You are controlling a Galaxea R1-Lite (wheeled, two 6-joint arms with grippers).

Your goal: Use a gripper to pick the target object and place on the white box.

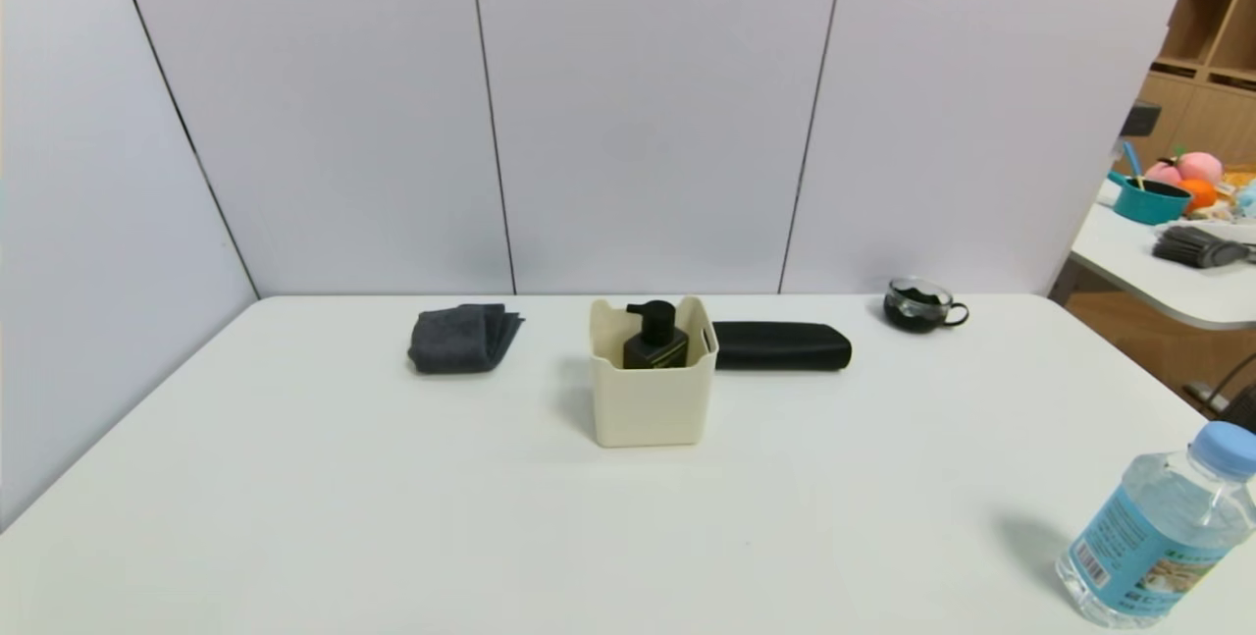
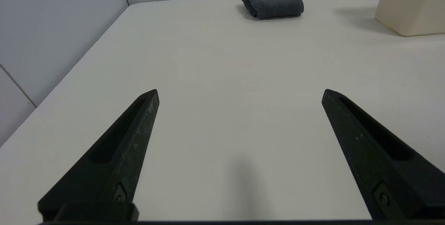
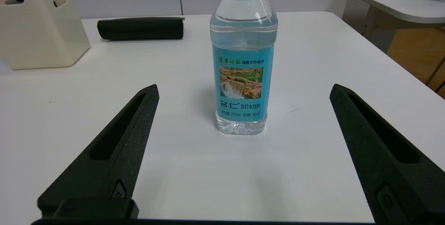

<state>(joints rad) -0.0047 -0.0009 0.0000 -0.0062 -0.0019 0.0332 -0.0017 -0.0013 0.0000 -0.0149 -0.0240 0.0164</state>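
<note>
Your left gripper (image 2: pixel 240 94) hangs low over bare worktop (image 2: pixel 226 79) with its jaws spread wide and nothing between them. Your right gripper (image 3: pixel 243 91) is just as wide and just as empty, low over the worktop with the clear blue-capped water bottle (image 3: pixel 243 54) standing upright just ahead of its open jaws, not touched. Neither gripper shows in the head view.

Take the cream-white box (image 1: pixel 653 380) as your landmark. The black pump bottle (image 1: pixel 654 339) already stands upright inside it, pump head level with the notched rim, long axis vertical. From the left gripper the box lies ahead and toward the robot's right; from the right gripper it lies ahead and toward the robot's left, beyond the water bottle's side. Neither arm looks clearly nearer.

Left of the box lies a folded grey cloth (image 1: pixel 463 338); just beside its right wall lies a long black case (image 1: pixel 781 345); farther right sits a small glass cup (image 1: pixel 920 304). Judged from this, the placement looks done.
</note>
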